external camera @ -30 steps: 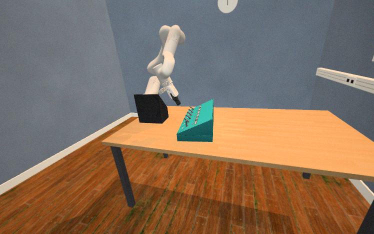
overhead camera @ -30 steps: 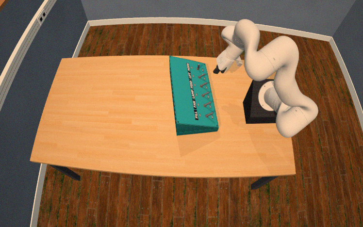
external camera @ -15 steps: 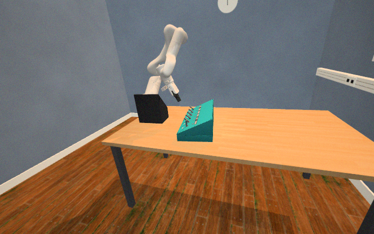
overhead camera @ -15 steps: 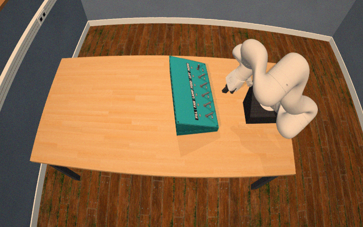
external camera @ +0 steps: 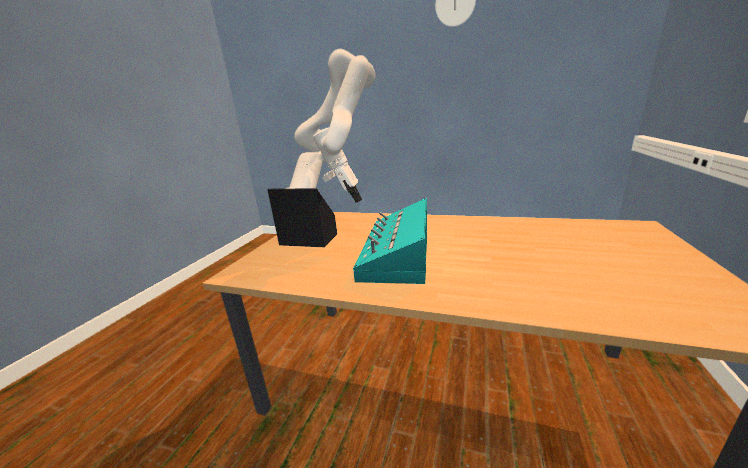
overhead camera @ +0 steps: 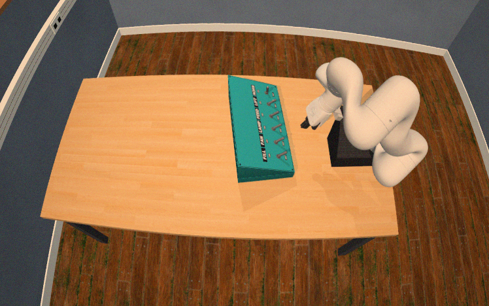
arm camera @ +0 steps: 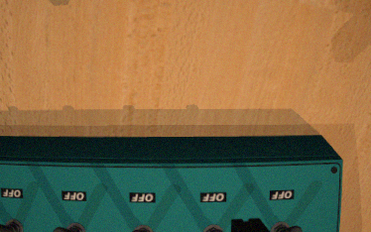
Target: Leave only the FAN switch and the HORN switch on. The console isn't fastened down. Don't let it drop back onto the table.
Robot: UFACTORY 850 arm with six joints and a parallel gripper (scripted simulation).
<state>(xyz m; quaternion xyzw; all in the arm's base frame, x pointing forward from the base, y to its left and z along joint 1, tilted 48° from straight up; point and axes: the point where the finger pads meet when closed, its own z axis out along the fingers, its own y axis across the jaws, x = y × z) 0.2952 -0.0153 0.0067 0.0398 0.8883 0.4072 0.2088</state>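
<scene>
Technician: State the location of the console.
Operator: The teal, wedge-shaped console (overhead camera: 248, 119) (external camera: 405, 242) (arm camera: 174, 149) rests on the light wooden table (overhead camera: 144, 144) (external camera: 551, 264) (arm camera: 198, 59). Its low edge faces the black angular pedestal (overhead camera: 351, 161) (external camera: 300, 217) of the white jointed arm (overhead camera: 374, 124) (external camera: 350, 88).

Technician: State the condition of the hand.
Operator: The white hand with black fingers (overhead camera: 306, 123) (external camera: 357, 198) is fully closed and grips nothing. It is raised above the table on the pedestal side, apart from the console.

Technician: Describe the controls.
Operator: Six grey toggle levers (overhead camera: 276, 127) (external camera: 377, 227) form one row, labelled FILL, FAN, LAMP, FEED, LIFT and HORN. The HORN lever (overhead camera: 267, 89) sits at a different angle from the other five. Five black OFF plates (arm camera: 142, 197) are legible in the wrist view. I cannot confirm each switch's setting.
</scene>
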